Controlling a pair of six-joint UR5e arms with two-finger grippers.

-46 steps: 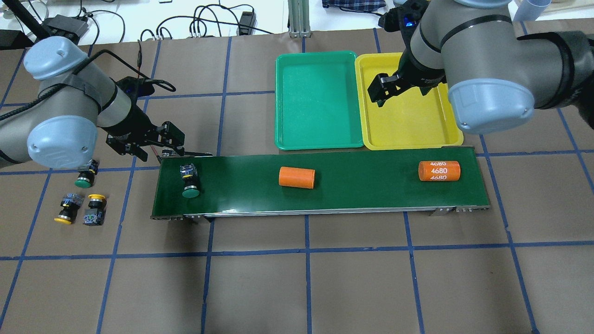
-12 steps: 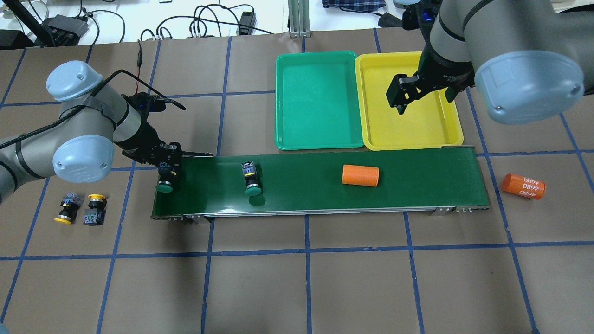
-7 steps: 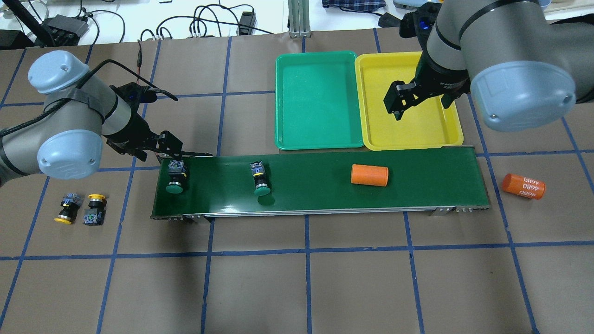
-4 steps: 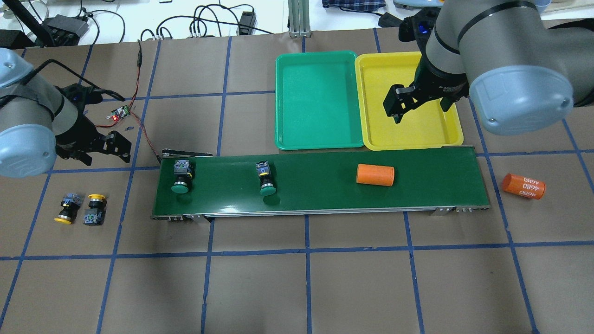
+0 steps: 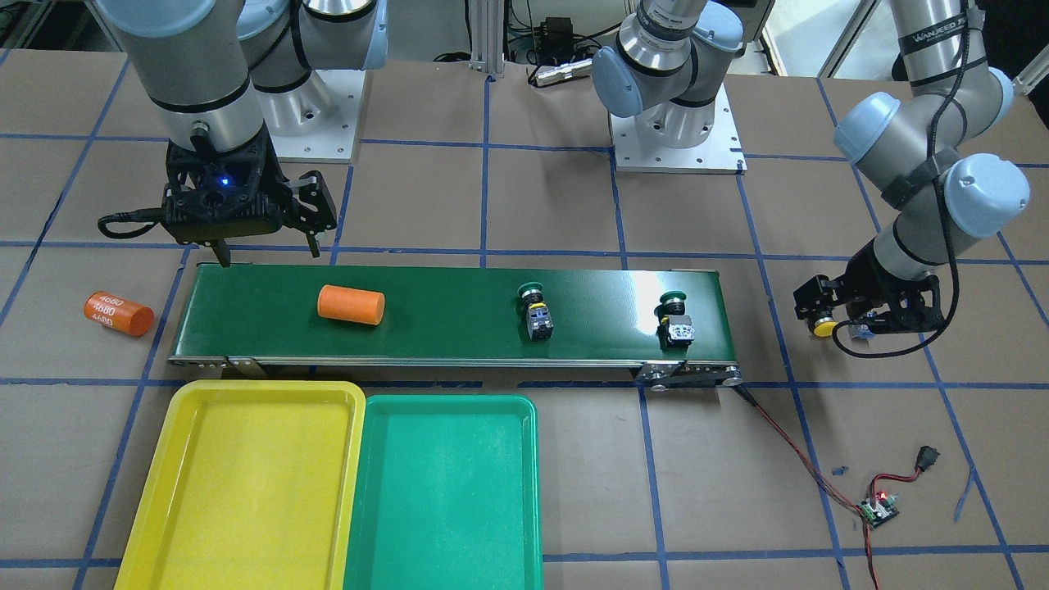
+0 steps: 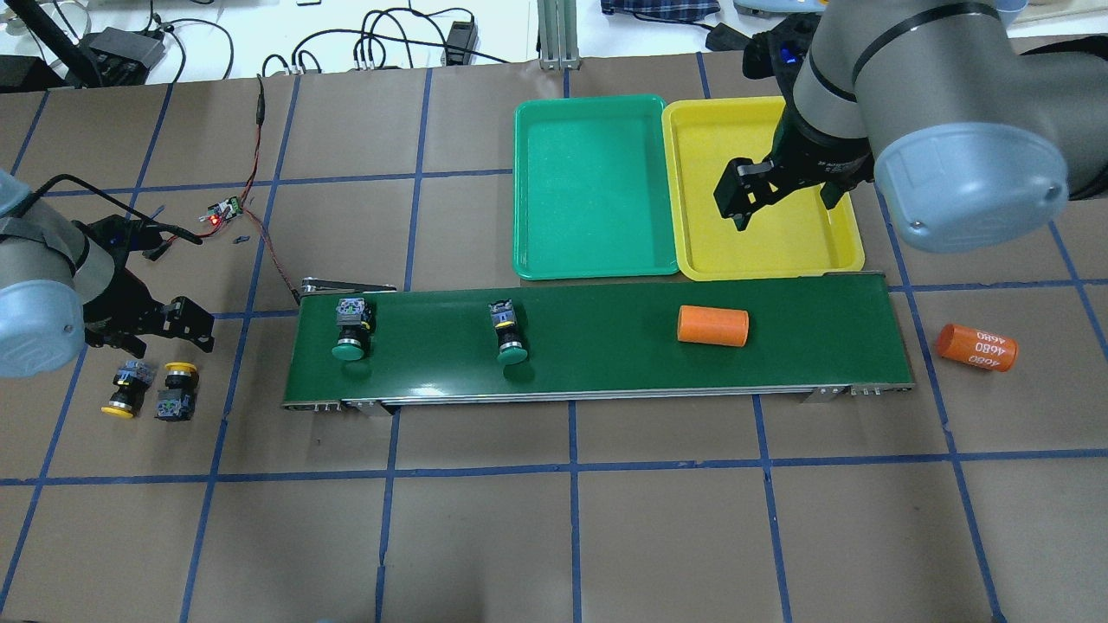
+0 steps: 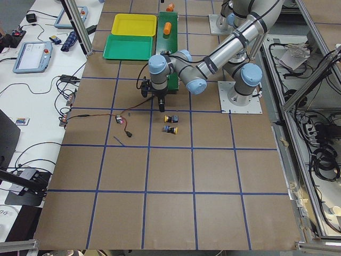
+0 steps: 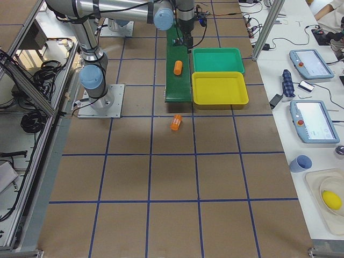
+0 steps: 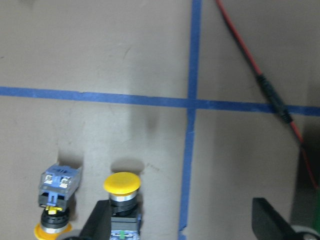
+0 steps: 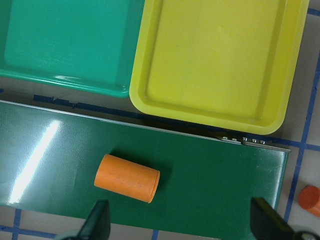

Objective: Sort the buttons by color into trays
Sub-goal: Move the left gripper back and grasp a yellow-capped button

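Observation:
Two green-capped buttons lie on the conveyor belt [image 6: 606, 355], one near its left end [image 6: 351, 333] [image 5: 674, 318] and one further right [image 6: 509, 333] [image 5: 533, 307]. Two yellow-capped buttons [image 6: 125, 389] [image 6: 176, 389] lie on the table left of the belt; both show in the left wrist view [image 9: 122, 182] [image 9: 57, 200]. My left gripper [image 6: 169, 333] [image 9: 185, 227] is open and empty just above them. My right gripper [image 6: 783, 203] [image 10: 182, 230] is open and empty over the belt near the yellow tray [image 6: 853, 247]. The green tray [image 6: 519, 173] stands beside it.
A plain orange cylinder [image 6: 712, 326] [image 10: 127, 177] lies on the belt's right half. The orange cylinder with digits [image 6: 976, 346] [image 5: 119, 313] lies on the table past the belt's right end. A small circuit board with red wires [image 6: 223, 208] lies behind the belt's left end.
My left gripper let go of a second green button on the belt's left end and drew back left over the yellow buttons. The belt carried everything right; the numbered cylinder dropped off its end.

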